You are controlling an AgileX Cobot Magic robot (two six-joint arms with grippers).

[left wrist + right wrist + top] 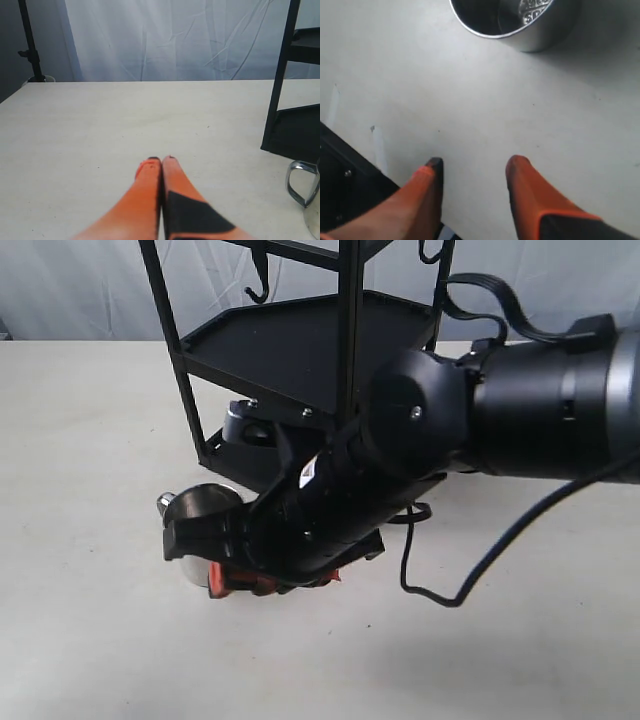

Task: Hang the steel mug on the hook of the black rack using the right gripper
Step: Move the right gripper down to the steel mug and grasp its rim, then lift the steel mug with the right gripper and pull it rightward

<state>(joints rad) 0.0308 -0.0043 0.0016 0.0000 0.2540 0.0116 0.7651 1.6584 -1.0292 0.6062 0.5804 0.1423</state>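
The right hand (472,175) hangs over the tabletop (470,100) with its orange fingers (522,185) spread apart and nothing between them — the steel mug (520,22) stands upright just ahead of the tips, untouched. The black rack (290,350) is right behind that arm. The left hand (161,162) is pinched shut on nothing — the mug's handle is off to its side, near the rack's foot.

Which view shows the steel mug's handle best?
The left wrist view: the mug's looped handle stands clear at the frame edge. The right wrist view shows only the open rim and inside, no handle. In the exterior view the arm covers most of the mug.
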